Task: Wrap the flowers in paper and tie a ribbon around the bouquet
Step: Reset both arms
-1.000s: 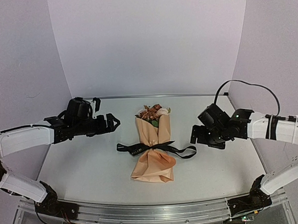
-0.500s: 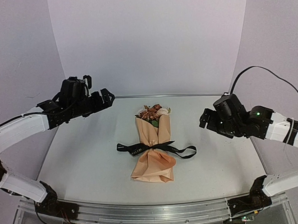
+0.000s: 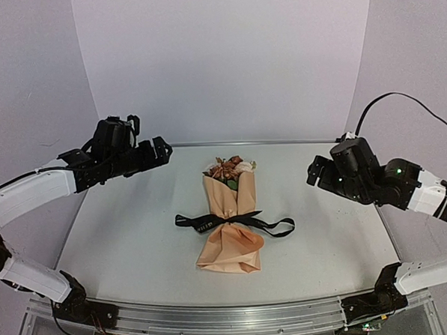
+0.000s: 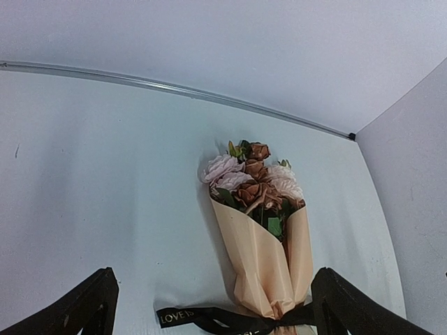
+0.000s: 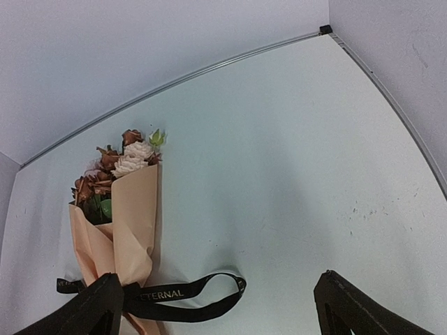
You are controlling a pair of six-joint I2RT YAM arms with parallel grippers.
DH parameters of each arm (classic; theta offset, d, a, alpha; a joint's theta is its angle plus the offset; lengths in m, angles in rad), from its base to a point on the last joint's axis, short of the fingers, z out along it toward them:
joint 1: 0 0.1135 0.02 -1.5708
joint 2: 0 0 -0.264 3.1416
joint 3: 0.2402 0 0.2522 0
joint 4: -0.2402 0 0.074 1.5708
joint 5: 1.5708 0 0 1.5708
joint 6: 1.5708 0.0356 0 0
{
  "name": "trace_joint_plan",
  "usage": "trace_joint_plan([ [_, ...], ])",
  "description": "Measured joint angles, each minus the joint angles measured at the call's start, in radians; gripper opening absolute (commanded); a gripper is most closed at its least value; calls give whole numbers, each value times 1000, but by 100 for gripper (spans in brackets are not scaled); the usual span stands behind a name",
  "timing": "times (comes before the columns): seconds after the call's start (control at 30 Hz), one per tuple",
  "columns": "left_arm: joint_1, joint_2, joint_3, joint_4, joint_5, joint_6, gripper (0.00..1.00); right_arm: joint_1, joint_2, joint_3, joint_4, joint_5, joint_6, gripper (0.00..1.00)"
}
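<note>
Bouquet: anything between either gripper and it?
Nothing visible. The bouquet lies mid-table, tied with the ribbon. Only bare table separates it from the open left gripper and open right gripper, both held above the table off to its sides.

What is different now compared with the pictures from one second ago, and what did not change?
The left hand rose and drew back to the left; the right hand rose and pulled out to the right, both away from the bouquet. Both are open and empty; nothing was taken or released. The bouquet and its ribbon did not move.
</note>
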Motion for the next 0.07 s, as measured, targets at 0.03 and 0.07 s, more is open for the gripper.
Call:
trace_joint_plan([
  [0.03, 0, 0, 0, 0, 0, 5, 100, 0, -1, 0, 0, 5, -3, 98],
  [0.07, 0, -1, 0, 0, 0, 8, 100, 0, -2, 0, 1, 8, -5, 98],
])
